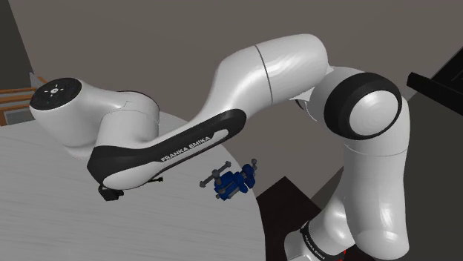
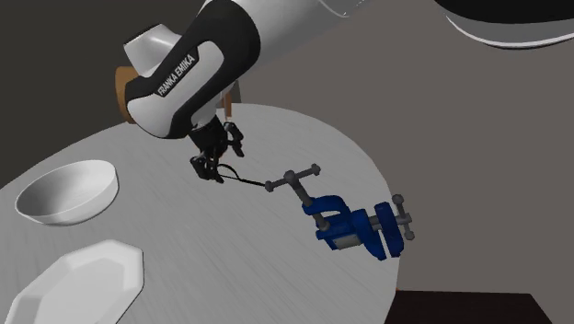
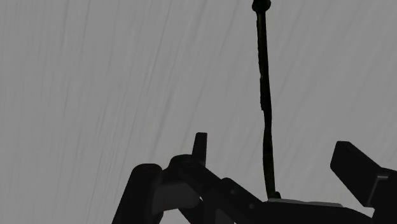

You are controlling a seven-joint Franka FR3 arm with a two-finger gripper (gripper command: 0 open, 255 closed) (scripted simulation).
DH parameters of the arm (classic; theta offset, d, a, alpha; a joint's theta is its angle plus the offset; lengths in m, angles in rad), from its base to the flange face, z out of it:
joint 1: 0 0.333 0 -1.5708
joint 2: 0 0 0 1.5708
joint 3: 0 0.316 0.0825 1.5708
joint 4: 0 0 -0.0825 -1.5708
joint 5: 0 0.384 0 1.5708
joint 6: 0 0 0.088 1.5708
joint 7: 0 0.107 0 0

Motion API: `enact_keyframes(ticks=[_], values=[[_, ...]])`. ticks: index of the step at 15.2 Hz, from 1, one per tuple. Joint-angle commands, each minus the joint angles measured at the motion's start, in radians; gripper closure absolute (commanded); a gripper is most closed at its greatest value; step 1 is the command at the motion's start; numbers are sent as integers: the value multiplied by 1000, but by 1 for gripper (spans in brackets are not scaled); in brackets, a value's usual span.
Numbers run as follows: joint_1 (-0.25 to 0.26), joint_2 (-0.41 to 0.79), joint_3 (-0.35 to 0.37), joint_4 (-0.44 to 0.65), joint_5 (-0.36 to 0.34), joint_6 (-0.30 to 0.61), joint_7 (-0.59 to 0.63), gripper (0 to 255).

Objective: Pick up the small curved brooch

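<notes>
- Bowl (image 2: pixel 92 195): white, upright, at the second exterior view's far left on the pale round table (image 2: pixel 304 138).
- Plate (image 2: pixel 78 281): white, many-sided, flat on the table just in front of the bowl and apart from it.
- Arm (image 2: pixel 198 64): white with dark joints and "FRANKA EMIKA" lettering. It reaches down over the table to the right of the bowl.
- Gripper (image 2: pixel 212 168): black, pointed down, its tips at the table surface. In the wrist view the gripper (image 3: pixel 251 184) has its fingers (image 3: pixel 145 191) set wide apart. In the shoulder view the gripper (image 1: pixel 111 191) shows as a small dark part below the forearm.
- Brooch (image 2: pixel 244 179): a thin, dark, slightly curved pin lying flat on the table. One end lies under the gripper and the other points toward the clamp. In the wrist view the brooch (image 3: pixel 264 95) runs straight out from between the fingers, its near end lying between them.
- Clamp (image 2: pixel 354 225): a blue vise with grey screw handles, lying near the table's edge at the right, just beyond the brooch's far end. The clamp (image 1: pixel 231 182) also shows in the shoulder view.
</notes>
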Motion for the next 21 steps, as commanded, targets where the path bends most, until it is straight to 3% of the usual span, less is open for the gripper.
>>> enact_keyframes(ticks=[1,10,21], values=[[0,2,-1,-1,-1,3,1,255],[0,1,-1,-3,-1,4,1,255],[-10,-69,22,40,42,-96,-46,255]])
